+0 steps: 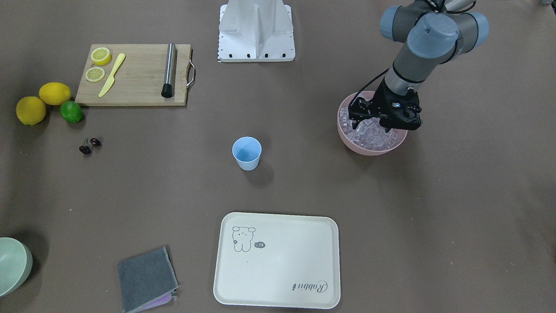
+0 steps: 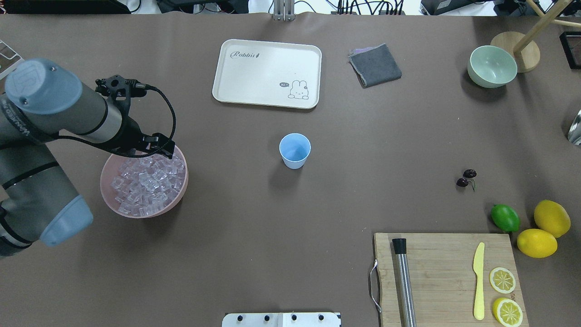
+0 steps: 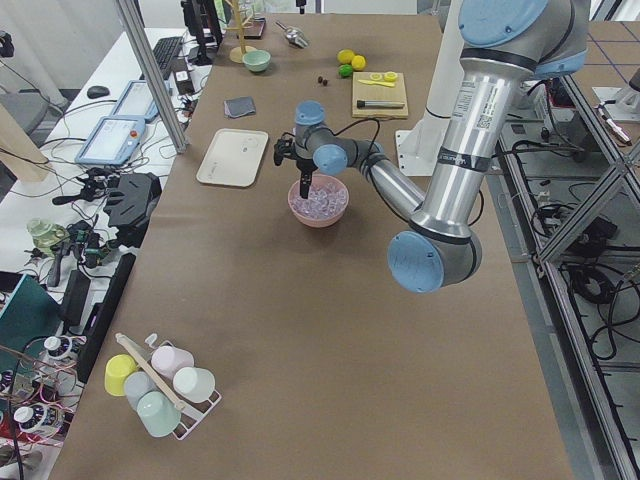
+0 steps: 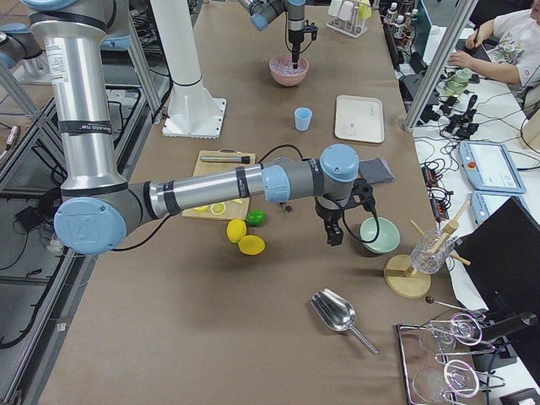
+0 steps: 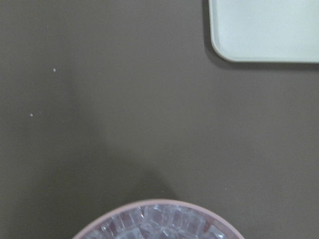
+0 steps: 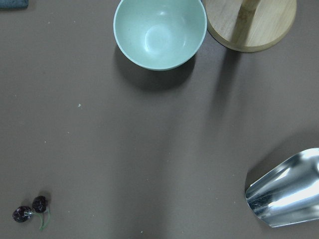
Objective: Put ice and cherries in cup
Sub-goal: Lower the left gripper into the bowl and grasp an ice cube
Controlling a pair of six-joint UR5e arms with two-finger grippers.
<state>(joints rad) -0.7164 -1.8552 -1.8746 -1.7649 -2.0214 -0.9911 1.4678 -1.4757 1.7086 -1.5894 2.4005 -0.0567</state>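
Near the cup [image 2: 295,150], the cream tray [image 2: 254,77] reads "Rabbit" and "hi".

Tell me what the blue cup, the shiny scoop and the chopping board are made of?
The cup looks like plastic: smooth, matte, evenly light blue. The scoop looks like polished metal, maybe steel: it mirrors bright light. The chopping board looks like wood or bamboo: tan with grain stripes.

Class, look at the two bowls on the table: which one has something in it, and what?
The pink bowl: it is heaped with clear ice cubes. The pale green bowl is empty.
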